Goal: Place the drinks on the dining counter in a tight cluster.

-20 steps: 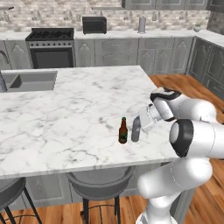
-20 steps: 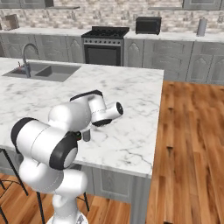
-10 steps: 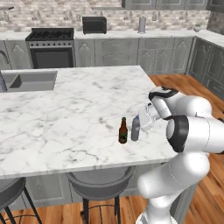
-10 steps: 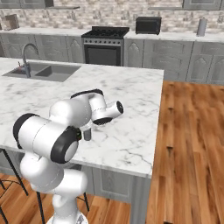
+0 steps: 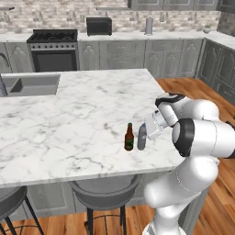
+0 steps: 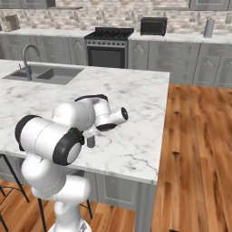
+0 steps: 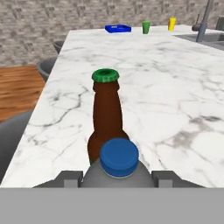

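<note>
From the left base view, the beer bottle [image 5: 129, 137] stood upright on the dining counter [image 5: 69, 119], close to its near edge, with the grey-blue bottle [image 5: 142, 138] just beside it on the right. The gripper [image 5: 148, 133] sat against that grey-blue bottle. The main risk, as I judged it, was a nudge: the two bottles stood so close that any sideways drift of the hand could tip the slim beer bottle — and a fall toward the near edge would carry it off the counter, above the stool [image 5: 104, 189]. Open marble lay to the left and behind, so there was room that way.

From the right base view, the arm's white body covered most of the action; only the lower part of the grey-blue bottle [image 6: 91, 141] showed beneath it, standing on the marble. The counter's right edge lay a little way off, with wood floor [image 6: 195, 149] beyond it.

In the hand view, the grey-blue bottle's blue cap [image 7: 119, 157] sat between the two fingertips [image 7: 70, 177], which flanked its shoulders — closed around it at a moderate width. The beer bottle's green cap [image 7: 105, 75] rose directly beyond it. A retreat straight back looked safest.
</note>
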You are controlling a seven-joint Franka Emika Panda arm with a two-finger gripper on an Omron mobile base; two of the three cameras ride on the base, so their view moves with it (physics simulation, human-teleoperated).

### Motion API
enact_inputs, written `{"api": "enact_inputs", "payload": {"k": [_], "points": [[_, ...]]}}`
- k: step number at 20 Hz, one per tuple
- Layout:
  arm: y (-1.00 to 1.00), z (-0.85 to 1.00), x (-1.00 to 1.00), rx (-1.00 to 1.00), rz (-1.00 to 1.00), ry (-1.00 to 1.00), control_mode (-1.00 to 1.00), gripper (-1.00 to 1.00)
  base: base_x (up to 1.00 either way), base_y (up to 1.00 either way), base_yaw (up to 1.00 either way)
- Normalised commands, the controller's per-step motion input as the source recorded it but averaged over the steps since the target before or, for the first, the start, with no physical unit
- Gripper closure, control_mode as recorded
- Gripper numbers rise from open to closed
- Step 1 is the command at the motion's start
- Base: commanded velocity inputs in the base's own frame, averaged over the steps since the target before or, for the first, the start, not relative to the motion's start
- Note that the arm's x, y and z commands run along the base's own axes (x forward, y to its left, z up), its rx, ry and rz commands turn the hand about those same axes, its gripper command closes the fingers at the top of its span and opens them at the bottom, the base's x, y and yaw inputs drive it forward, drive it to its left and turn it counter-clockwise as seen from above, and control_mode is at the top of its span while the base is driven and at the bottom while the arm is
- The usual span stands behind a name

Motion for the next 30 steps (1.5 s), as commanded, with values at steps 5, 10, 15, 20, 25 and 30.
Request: {"api": "enact_inputs", "payload": {"k": [5, 10, 15, 20, 25, 30], "points": [[0.00, -0.24, 0.00, 0.00, 0.00, 0.00, -1.00, 1.00, 0.00, 0.00, 0.00], [0.00, -0.11, 0.00, 0.00, 0.00, 0.00, -1.00, 1.00, 0.00, 0.00, 0.00], [0.00, 0.00, 0.01, 0.00, 0.00, -0.06, -1.00, 1.00, 0.00, 0.00, 0.00], [0.00, 0.00, 0.00, 0.00, 0.00, -0.02, -1.00, 1.00, 0.00, 0.00, 0.00], [0.00, 0.00, 0.00, 0.00, 0.00, 0.00, -1.00, -1.00, 0.00, 0.00, 0.00], [0.00, 0.00, 0.00, 0.00, 0.00, 0.00, -1.00, -1.00, 0.00, 0.00, 0.00]]}}
